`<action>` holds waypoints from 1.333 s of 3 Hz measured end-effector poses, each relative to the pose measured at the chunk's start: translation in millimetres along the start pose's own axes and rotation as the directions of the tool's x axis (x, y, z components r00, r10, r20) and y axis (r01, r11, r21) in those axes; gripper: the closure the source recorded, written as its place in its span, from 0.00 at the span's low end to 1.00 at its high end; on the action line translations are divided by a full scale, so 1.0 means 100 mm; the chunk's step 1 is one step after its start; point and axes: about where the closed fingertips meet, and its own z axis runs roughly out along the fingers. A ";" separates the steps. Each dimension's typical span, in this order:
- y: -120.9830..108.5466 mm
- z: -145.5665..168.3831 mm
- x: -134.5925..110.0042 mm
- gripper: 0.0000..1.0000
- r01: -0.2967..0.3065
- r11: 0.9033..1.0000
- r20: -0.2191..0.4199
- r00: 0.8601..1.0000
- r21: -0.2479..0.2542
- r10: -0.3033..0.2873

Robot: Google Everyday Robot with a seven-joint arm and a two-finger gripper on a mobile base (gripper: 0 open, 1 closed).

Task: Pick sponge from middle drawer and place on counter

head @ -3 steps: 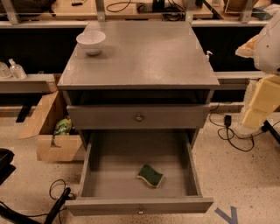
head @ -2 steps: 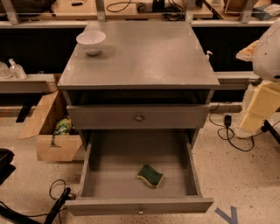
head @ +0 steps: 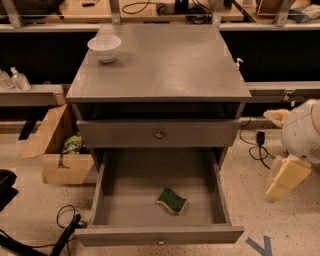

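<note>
The sponge point(head: 172, 200), dark green over yellow foam, lies flat on the floor of the open middle drawer point(head: 125, 195), a little right of centre and near the front. The counter point(head: 165, 65) is the grey top slab of the cabinet. The white and cream right gripper shows at the right edge, beside the cabinet at drawer height. The gripper itself is in view, open.
A white bowl point(head: 104, 47) stands at the counter's back left corner. A shut drawer front with a brassy knob point(head: 159, 134) sits above the open drawer. A cardboard box point(head: 55, 150) and cables point(head: 65, 230) are on the floor at left. A wooden workbench point(head: 60, 7) runs behind.
The gripper at the right has moved down, from beside the counter to beside the drawers. The sponge, drawer and bowl have not moved.
</note>
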 end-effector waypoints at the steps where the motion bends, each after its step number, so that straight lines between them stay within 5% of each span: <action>1: 0.09 0.43 0.21 0.00 0.018 0.999 0.075 0.997 0.038 -0.021; 2: -0.03 0.78 0.35 0.00 0.020 0.992 0.147 0.988 0.128 -0.039; 4: -0.21 0.96 0.45 0.00 0.007 0.986 0.153 0.988 0.167 -0.033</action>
